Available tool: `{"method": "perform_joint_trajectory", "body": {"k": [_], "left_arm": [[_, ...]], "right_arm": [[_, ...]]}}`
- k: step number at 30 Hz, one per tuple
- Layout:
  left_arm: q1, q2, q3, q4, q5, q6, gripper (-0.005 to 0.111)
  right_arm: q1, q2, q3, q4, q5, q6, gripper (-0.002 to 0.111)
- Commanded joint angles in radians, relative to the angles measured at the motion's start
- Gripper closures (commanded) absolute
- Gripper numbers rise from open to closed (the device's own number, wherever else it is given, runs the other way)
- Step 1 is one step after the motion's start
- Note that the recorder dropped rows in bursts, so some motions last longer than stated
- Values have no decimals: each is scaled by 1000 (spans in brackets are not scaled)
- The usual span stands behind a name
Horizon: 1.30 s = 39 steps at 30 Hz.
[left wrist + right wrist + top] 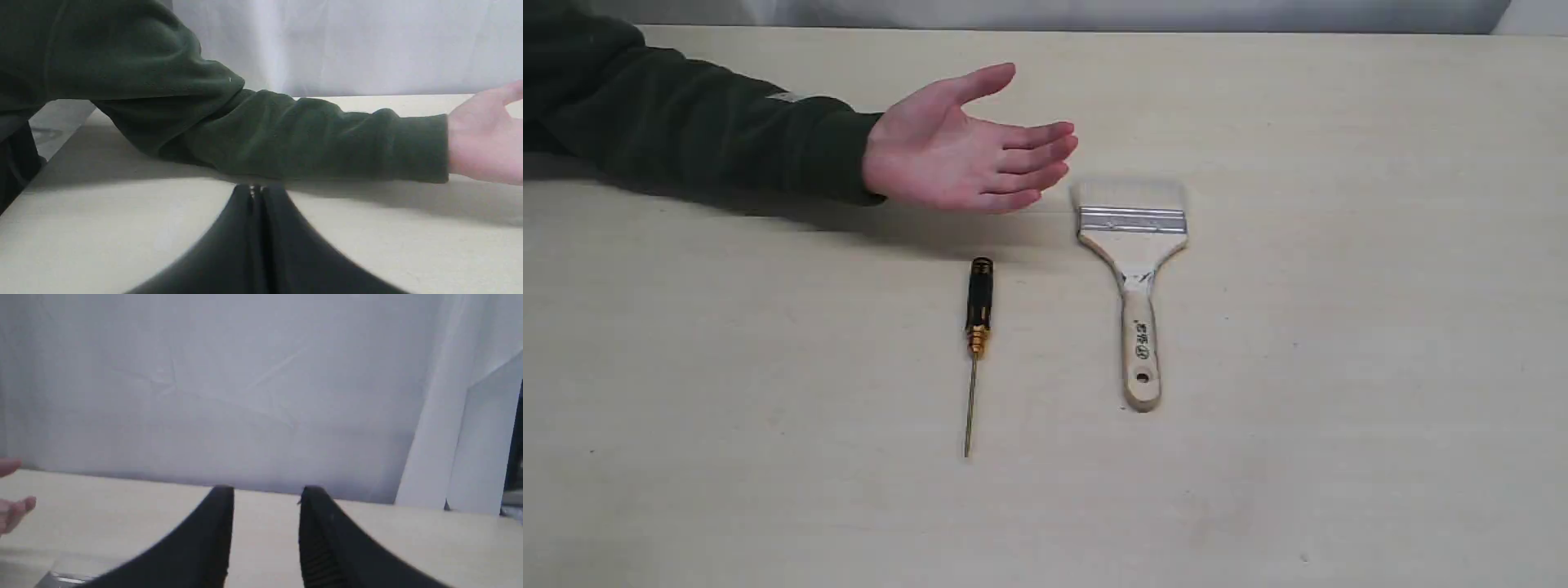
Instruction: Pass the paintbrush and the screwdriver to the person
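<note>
The paintbrush (1134, 269) lies flat on the table, pale bristles pointing away, wooden handle toward the near edge. To its left lies the screwdriver (977, 327), black handle away, thin shaft toward the near edge. The person's open hand (968, 151) hovers palm up just beyond both tools, with the dark green sleeve (686, 122) reaching in from the left. Neither gripper shows in the exterior view. My left gripper (256, 188) is shut and empty, well above the table in front of the sleeve (286, 134). My right gripper (267, 492) is open and empty; the brush's ferrule (61, 578) peeks in at a corner.
The light wooden table (1339, 367) spreads wide around the tools. A white cloth backdrop (245, 384) hangs behind the far edge. The person's fingers (14, 506) show at the edge of the right wrist view.
</note>
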Motion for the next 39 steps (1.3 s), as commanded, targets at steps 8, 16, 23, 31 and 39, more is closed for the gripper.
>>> {"method": "perform_joint_trajectory", "body": {"k": [8,16,23,31,39], "left_arm": [[-8,-2,2,-4,-11,-2,107],[-8,-2,2,-4,-11,-2,107],[-8,-2,2,-4,-11,-2,107],[-8,-2,2,-2,-13,-2,107],[-8,-2,2,-2,-13,-2,107]], "right_arm": [[-5,-6,3,5,-55,-5,78],[-5,-6,3,13,-87,47,78],[-5,-6,3,286,-151,141,78],[2,-6,-48,285,-138,257,78],[21,238,-448,211,167,233,78]]}}
